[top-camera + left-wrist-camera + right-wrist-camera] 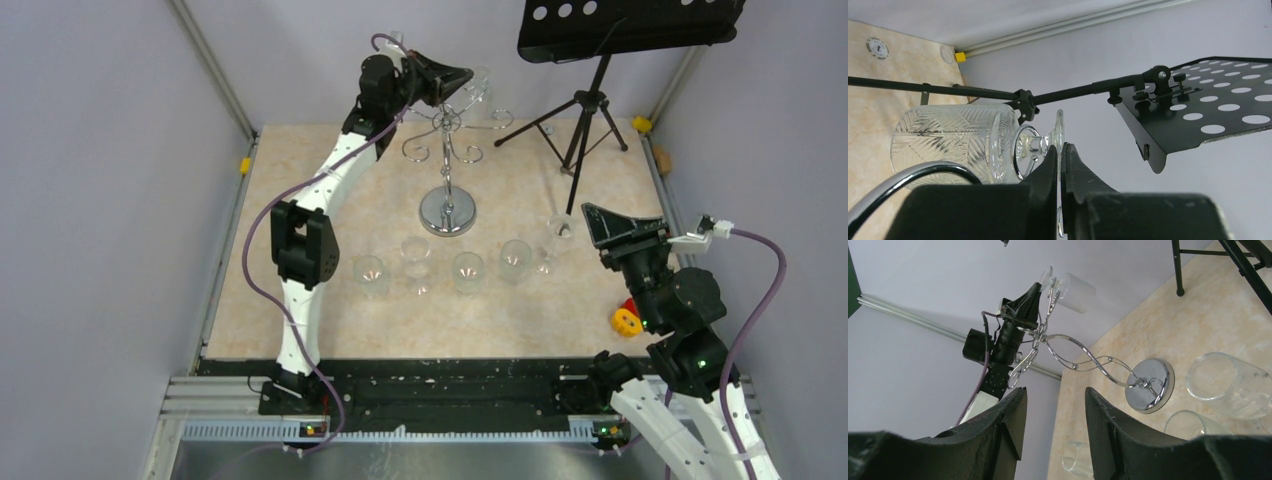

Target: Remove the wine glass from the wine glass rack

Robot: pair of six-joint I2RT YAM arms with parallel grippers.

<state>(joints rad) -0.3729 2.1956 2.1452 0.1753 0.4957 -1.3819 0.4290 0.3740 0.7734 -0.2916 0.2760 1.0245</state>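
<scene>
The one wine glass (948, 137) hangs upside down at the top of the single chrome wine glass rack (447, 190), at the far side of the table (300, 200). Its long axis is vertical, foot up and bowl down. Four clear glasses (467, 270) stand in a row before the rack's base, and a fifth glass (558, 230) is near the right tool (1055, 392). The left tool (1062, 150) is clamped on the glass's thin foot. The right tool's jaws stand apart, holding nothing.

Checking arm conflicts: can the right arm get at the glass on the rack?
Probably not cleanly: the left gripper is shut on the glass at the rack; the right gripper hangs open, well away.
</scene>
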